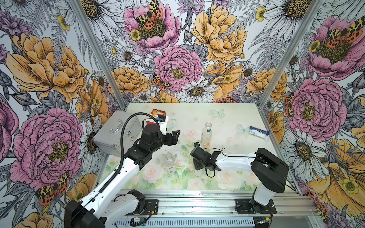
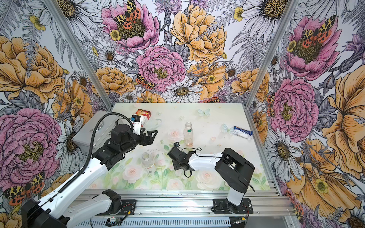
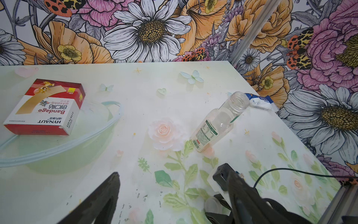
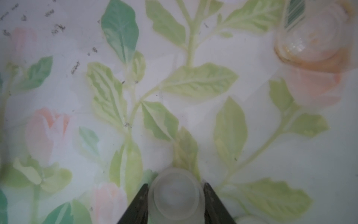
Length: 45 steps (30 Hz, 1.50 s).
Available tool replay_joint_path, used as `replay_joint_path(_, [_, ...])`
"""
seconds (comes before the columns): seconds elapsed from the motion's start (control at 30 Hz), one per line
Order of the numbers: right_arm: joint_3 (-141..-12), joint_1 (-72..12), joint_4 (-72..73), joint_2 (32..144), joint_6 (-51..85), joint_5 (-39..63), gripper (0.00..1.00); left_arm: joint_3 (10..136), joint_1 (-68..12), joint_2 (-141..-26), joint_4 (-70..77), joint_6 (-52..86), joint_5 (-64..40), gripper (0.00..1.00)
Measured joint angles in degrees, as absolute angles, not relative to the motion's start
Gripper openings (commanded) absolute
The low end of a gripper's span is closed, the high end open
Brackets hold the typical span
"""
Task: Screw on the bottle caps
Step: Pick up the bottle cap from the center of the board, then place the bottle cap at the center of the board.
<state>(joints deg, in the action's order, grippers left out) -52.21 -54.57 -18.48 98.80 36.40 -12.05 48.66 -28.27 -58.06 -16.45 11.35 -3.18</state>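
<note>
The right end effector (image 4: pixel 175 185) is clamped on a white bottle cap (image 4: pixel 175 195) low over the counter (image 4: pixel 290 155), near the upright, uncapped green-labelled bottle (image 1: pixel 206 135). The red-labelled bottle (image 1: pixel 169 160) stands uncapped nearer the left end effector (image 1: pixel 176 134), which gapes wide and empty

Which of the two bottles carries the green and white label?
The far bottle, standing toward the back wall; its label shows green print. The near bottle, closer to the arm bases, has a red and white label.
</note>
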Motion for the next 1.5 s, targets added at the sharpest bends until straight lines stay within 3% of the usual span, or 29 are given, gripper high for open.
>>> replay_joint_path(0.37, [-52.71, -54.35, -21.41, 96.75, 36.62, -10.57, 0.42, 48.62, -31.59, -58.06, -16.49, 5.82, -4.51, 0.89])
replay_joint_path(0.63, [-52.73, -48.58, -22.24, 82.7, 39.09, -0.56, 0.43, 48.23, -39.42, -56.16, -14.31, -4.32, -10.72, 0.92])
replay_joint_path(0.97, [-52.73, -38.57, -21.26, 65.36, 44.25, 12.27, 0.43, 42.94, -40.77, -49.89, -4.78, -11.53, -18.24, 0.99])
replay_joint_path(1.5, [-44.56, -34.89, 10.87, 61.91, 66.65, 33.65, 0.41, 39.9, -42.54, -56.55, 13.19, -15.27, -21.93, 0.95])
